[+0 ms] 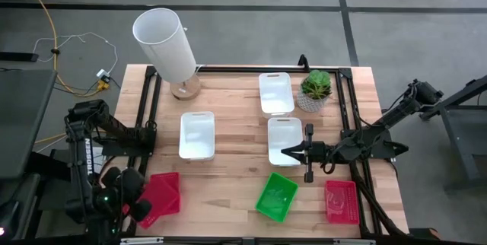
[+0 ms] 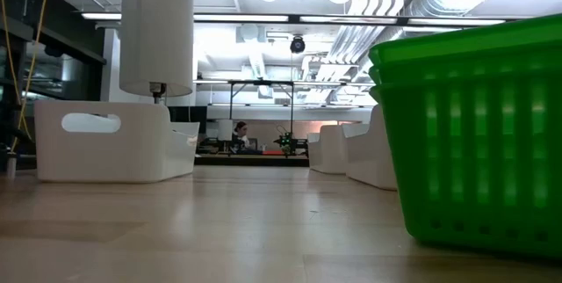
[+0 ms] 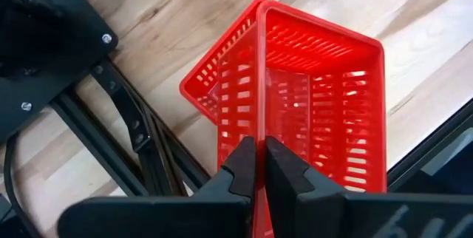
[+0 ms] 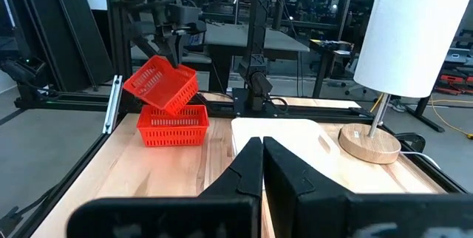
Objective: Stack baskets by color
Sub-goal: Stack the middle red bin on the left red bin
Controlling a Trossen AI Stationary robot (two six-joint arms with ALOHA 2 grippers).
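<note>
Left tool [image 3: 259,165]: pinched shut on tilted red basket's [image 3: 310,90] rim, near-left counter [image 1: 236,176], above second red basket [image 4: 174,127] | Right tool [image 4: 262,157]: closed, empty, over white basket [image 1: 284,140] | Advice: level basket, align corners, lower squarely, then release.

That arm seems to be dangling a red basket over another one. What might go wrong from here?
The left gripper pinches only the thin rim of the tilted red basket, so the basket might slip or swing. Tilted as it is above the second red basket, it could land crooked rather than nest. That lower basket sits near the table's corner, so a push might send it toward the edge.
</note>
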